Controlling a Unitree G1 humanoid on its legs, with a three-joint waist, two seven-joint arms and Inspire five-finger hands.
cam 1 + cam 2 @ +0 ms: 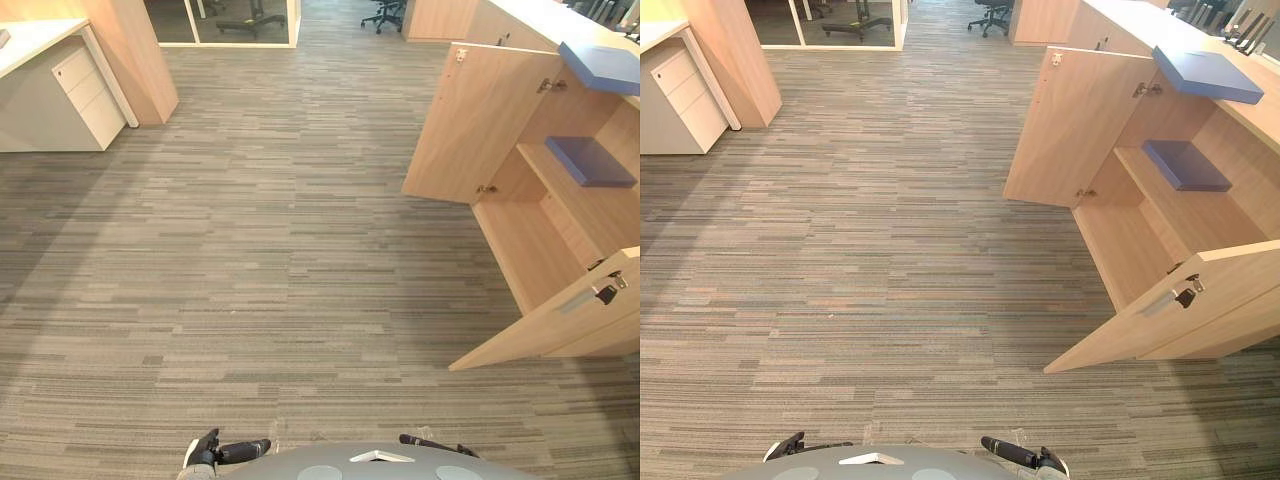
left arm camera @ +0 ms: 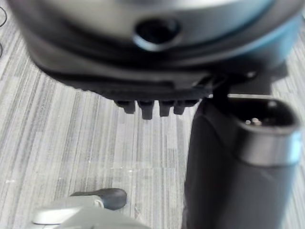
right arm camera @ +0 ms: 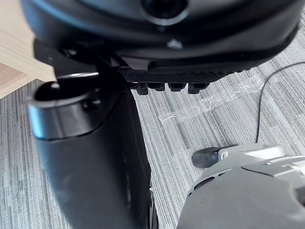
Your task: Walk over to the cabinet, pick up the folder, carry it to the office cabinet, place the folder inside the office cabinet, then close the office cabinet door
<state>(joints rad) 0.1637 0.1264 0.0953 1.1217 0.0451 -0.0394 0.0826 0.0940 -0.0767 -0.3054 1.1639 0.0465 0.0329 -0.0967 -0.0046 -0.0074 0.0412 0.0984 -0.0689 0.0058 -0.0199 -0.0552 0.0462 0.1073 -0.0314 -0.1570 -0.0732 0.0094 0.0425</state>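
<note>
A wooden office cabinet stands at the right with both doors open: the far door and the near door swing out over the carpet. One blue folder lies flat on its inner shelf. A second blue folder rests on the cabinet's top, overhanging the edge. My left hand and right hand hang low at my sides, well short of the cabinet. The left hand and the right hand each have relaxed fingers and hold nothing.
Grey striped carpet stretches between me and the cabinet. A white desk with a drawer unit and a wooden panel stand at the back left. Office chairs and a glass partition are far behind.
</note>
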